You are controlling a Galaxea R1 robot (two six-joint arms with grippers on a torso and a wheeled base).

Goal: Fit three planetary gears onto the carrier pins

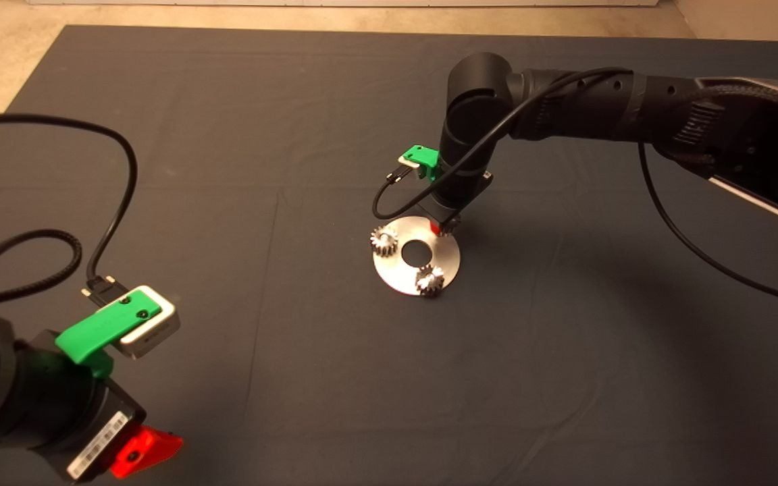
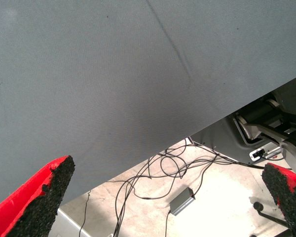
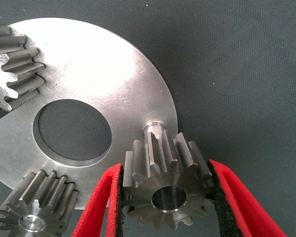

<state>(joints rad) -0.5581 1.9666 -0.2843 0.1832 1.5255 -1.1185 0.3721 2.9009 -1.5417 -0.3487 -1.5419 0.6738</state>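
Observation:
A shiny round disc (image 1: 446,260) with a centre hole lies mid-mat. Two planetary gears (image 1: 384,240) (image 1: 430,280) sit on it over their carrier pins; they also show in the right wrist view (image 3: 12,59) (image 3: 37,210) on the disc (image 3: 103,69). My right gripper (image 1: 443,228) (image 3: 164,165) is at the disc's far right edge, shut on the third gear (image 3: 167,190) (image 1: 454,223). The gear hangs just beside the bare third pin (image 3: 154,127), not on it. My left gripper (image 1: 146,451) (image 2: 166,168) is parked open at the mat's lower left.
The dark mat (image 1: 294,169) has a crease left of the disc. The right arm's cable (image 1: 389,196) loops down close to the disc's far edge. The left wrist view shows the mat's edge, with floor cables (image 2: 158,173) and a small grey box (image 2: 181,200) beyond it.

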